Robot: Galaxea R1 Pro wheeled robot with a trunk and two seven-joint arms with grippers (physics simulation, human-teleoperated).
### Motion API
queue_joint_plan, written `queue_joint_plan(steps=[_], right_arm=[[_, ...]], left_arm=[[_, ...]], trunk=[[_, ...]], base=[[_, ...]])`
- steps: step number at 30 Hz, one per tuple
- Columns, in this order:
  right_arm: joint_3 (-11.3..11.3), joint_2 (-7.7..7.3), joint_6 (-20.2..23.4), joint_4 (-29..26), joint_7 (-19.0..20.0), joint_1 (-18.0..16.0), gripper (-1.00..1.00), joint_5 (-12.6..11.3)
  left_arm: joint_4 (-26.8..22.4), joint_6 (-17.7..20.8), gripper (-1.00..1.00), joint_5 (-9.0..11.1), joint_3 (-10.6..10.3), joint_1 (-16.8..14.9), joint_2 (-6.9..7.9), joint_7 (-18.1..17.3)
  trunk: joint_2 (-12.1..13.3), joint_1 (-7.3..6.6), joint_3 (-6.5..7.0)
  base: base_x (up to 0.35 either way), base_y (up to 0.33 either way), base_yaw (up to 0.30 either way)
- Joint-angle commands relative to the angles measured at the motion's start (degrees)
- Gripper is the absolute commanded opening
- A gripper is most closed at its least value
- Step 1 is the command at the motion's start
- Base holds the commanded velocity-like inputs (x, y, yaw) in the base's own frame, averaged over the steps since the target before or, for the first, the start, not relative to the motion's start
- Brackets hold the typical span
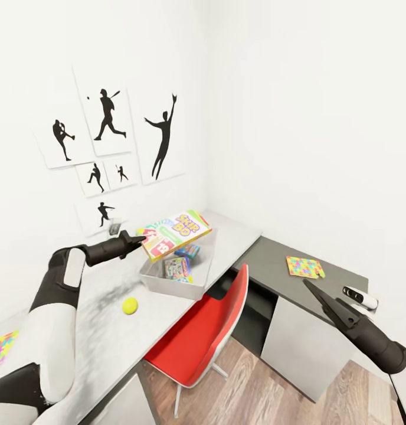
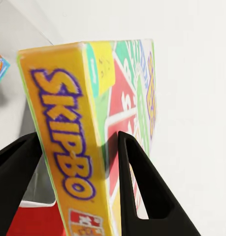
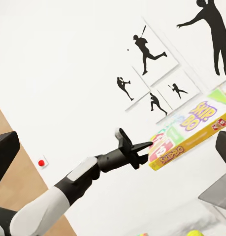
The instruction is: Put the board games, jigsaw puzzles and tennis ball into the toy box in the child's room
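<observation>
The left gripper pinches one end of a Skip-Bo board game box, a finger pressed to each face, holding it above the grey toy box on the white table. The right gripper hangs near the dark desk, fingers spread wide, holding nothing

Glossy cardboard Skip-Bo box, matt grey toy box, wood-plank floor

Skip-Bo board game tilted above grey toy box
</observation>
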Motion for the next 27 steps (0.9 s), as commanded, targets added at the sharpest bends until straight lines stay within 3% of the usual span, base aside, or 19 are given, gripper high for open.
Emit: queue_joint_plan(steps=[1,11,16,19,27], right_arm=[[0.0,-0.01,0.5,0.0,0.1,-0.1,1.00,-0.2],[0.0,-0.01,0.5,0.0,0.1,-0.1,1.00,-0.2],[0.0,-0.01,0.6,0.0,0.1,-0.1,1.00,-0.2],[0.0,-0.01,0.6,0.0,0.1,-0.1,1.00,-0.2],[0.0,0.02,0.6,0.0,0.1,-0.1,1.00,-0.2]], left_arm=[[0.0,0.3,-1.00,-0.1,0.3,-0.1,-0.28,0.1],[0.1,-1.5,-1.00,-0.3,0.8,-0.1,-2.13,1.9],[0.1,-5.7,-1.00,0.1,0.9,-0.1,-4.27,9.5],[0.1,-7.2,-1.00,2.1,1.5,-0.1,-5.11,14.3],[-0.1,-11.8,-1.00,4.2,3.5,-0.1,-5.55,19.9]], trunk=[[-0.1,0.04,-0.12],[-0.1,0.04,-0.11],[-0.1,0.04,-0.11],[-0.1,0.04,-0.11],[-0.1,0.04,-0.11]], base=[[-0.005,-0.008,-0.015],[-0.033,-0.216,-0.003],[-0.002,-0.074,0.000],[0.000,-0.068,0.000],[0.053,-0.048,0.000]])
